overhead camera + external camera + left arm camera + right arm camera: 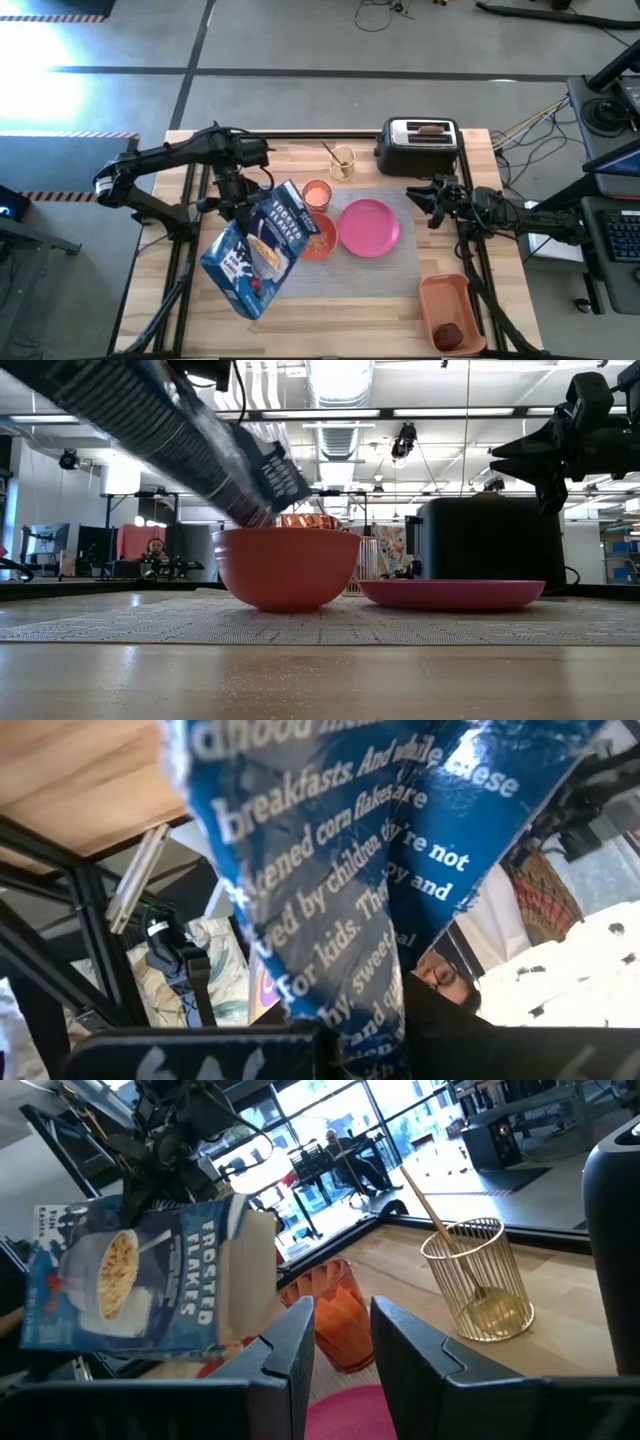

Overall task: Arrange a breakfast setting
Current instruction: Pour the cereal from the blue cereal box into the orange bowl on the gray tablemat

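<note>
My left gripper (243,205) is shut on a blue cereal box (262,250), which tilts with its open end (283,485) down over the orange-red bowl (320,240). The pink plate (369,227) lies right of the bowl, and the orange cup (316,194) stands behind it. The gold spoon (425,1200) stands in a gold wire holder (342,162). A toast slice (432,128) sits in the toaster (418,146). The dark red fruit (449,332) lies in the orange tray (450,300). My right gripper (425,202) hangs open right of the plate, holding nothing. My left gripper pinches the box's crumpled blue side panel (375,1010) between its two fingers, coming from the table's left, slanting down. The box is lifted clear of the table and tilted, its open end lowest, just above the bowl's rim (285,532).
A grey mat (400,270) lies under the bowl and plate. The toaster and wire holder stand along the far edge, the tray at the near right corner. Bare wood (350,320) shows along the near edge.
</note>
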